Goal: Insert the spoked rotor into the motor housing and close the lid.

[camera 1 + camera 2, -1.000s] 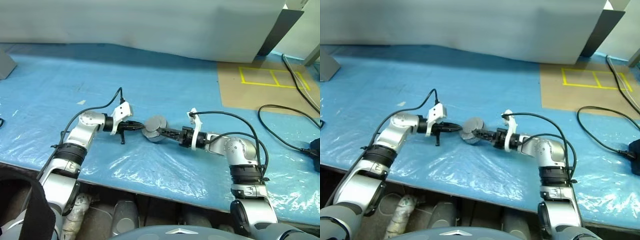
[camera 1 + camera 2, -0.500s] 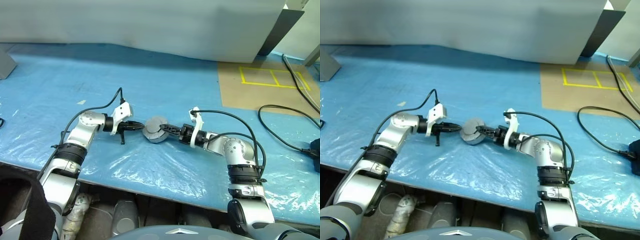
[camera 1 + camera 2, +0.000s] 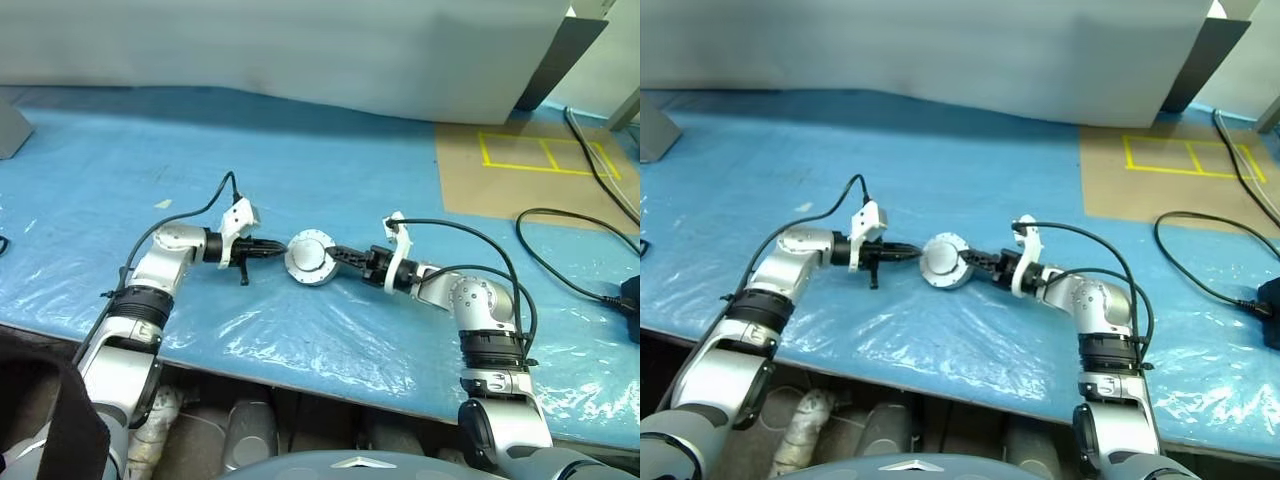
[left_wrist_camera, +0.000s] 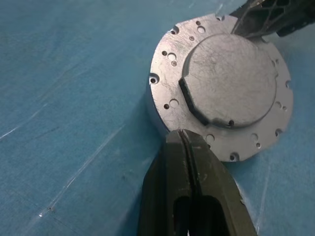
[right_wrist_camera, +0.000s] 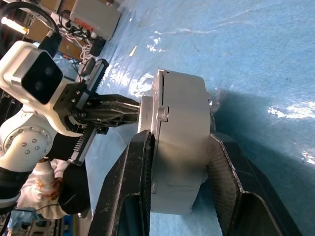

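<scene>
Between the two grippers sits the motor housing point(image 3: 311, 260), lid point(image 4: 229, 81) on; right gripper point(image 5: 179, 147) clamps its sides; left gripper point(image 4: 183, 136), pinched empty, touches lid's rim.

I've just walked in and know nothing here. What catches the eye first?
A round silver motor housing, lid on, sits mid-table on the blue plastic sheet, clamped between the right gripper fingers. The left gripper, shut, touches its tips to the housing's opposite edge.

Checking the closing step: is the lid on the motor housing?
On: the lid sits flush on the motor housing, gripped by the right gripper.
</scene>
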